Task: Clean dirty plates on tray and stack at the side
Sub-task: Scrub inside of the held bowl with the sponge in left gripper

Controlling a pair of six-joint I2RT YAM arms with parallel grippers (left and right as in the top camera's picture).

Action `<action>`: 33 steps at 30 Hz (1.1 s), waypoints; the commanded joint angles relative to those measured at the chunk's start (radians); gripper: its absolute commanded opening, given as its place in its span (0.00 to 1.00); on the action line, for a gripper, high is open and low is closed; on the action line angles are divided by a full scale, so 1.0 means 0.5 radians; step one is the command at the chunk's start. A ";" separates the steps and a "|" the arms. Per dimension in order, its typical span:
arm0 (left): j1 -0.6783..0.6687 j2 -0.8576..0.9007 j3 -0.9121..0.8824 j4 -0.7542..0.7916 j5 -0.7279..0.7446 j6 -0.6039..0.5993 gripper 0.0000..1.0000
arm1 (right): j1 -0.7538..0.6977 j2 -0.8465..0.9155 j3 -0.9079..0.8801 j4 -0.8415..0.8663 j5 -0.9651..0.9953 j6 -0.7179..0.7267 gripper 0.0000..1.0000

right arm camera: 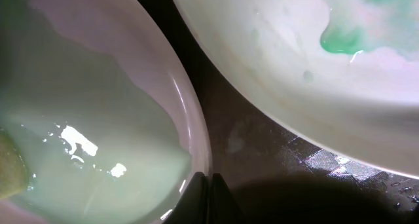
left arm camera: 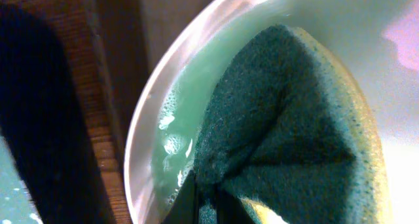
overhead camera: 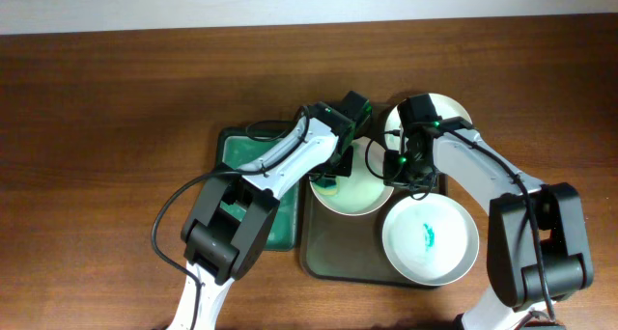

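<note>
A white plate (overhead camera: 355, 193) with pale green soapy water lies on the dark tray (overhead camera: 323, 258). My left gripper (overhead camera: 338, 166) is shut on a green and yellow sponge (left arm camera: 288, 126) that presses into this plate (left arm camera: 141, 132). My right gripper (overhead camera: 396, 166) is shut on the plate's right rim (right arm camera: 196, 145). A second white plate (overhead camera: 430, 238) with a green stain (right arm camera: 340, 37) lies on the tray at the front right. A third white plate (overhead camera: 446, 113) sits behind my right arm, partly hidden.
A green basin (overhead camera: 232, 151) stands to the left of the tray, partly under my left arm. Wet dark tray floor (right arm camera: 275, 152) shows between the two plates. Brown wooden table (overhead camera: 97, 127) surrounds everything.
</note>
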 commanded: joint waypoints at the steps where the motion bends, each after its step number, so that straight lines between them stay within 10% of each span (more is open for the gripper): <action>1: 0.120 0.068 -0.023 0.021 -0.355 -0.080 0.00 | 0.005 -0.043 0.013 -0.033 0.077 0.008 0.04; 7: 0.076 0.089 -0.024 0.476 0.915 0.135 0.00 | 0.005 -0.043 0.013 -0.032 0.077 0.008 0.04; 24: -0.088 0.249 -0.021 0.577 2.024 0.693 0.00 | 0.005 -0.043 0.013 -0.031 0.077 0.008 0.04; 29: -0.058 0.249 -0.021 0.527 1.965 0.793 0.00 | 0.005 -0.043 0.013 -0.031 0.077 0.008 0.04; 33: 0.032 0.246 -0.021 0.395 1.341 0.620 0.00 | 0.005 -0.043 0.013 -0.031 0.077 0.008 0.04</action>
